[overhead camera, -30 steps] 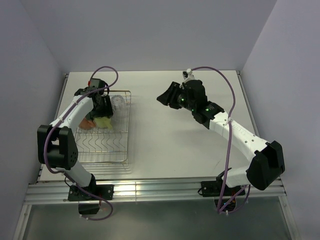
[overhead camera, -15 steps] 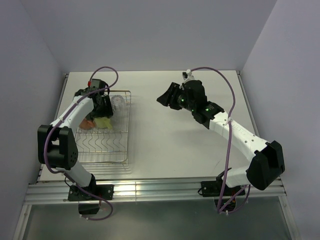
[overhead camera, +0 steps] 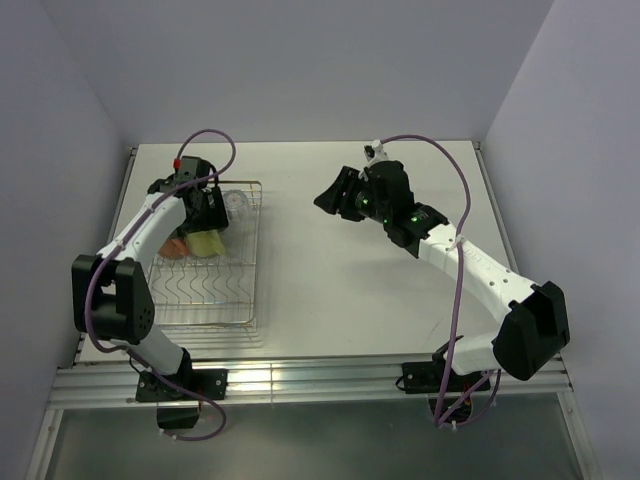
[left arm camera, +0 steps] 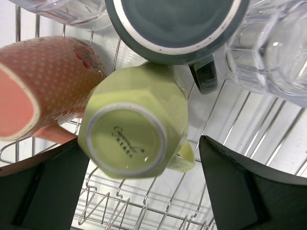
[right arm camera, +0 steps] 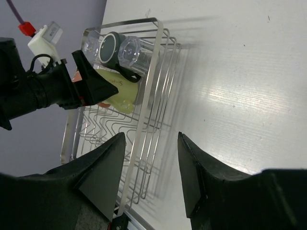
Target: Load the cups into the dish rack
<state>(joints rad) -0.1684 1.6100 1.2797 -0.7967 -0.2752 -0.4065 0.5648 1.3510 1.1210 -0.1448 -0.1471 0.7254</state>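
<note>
Left fingers (left arm camera: 141,143) are spread wide, one on each side of the pale yellow-green ceramic cup (left arm camera: 134,129). They aren't clamping it.
- The cup lies tipped over in the silver wire dish rack (overhead camera: 210,295), at the far end. Its base faces the left wrist camera and its mouth points away, so the long axis runs roughly along the fingers' approach line.
- The cup handle sits at lower right in the wrist view, just beside that side's finger. That's my guess for the snag point on pull-out, so back out straight along the axis.
- Neighbours are tight:
  - orange dotted mug (left arm camera: 43,86), touching on one side
  - black mug (left arm camera: 177,24) just beyond
  - clear glass tumblers (left arm camera: 273,52) flanking it
- Right fingers (right arm camera: 151,135) are parted and holding nothing. They hang over the white counter (right arm camera: 240,96), well apart from the rack, so the left arm is far nearer.
- I see no cups out on the counter, so the load looks about done.
- Writing: there's a cursive two-line maker's mark on the cup base, too small to read.
</note>
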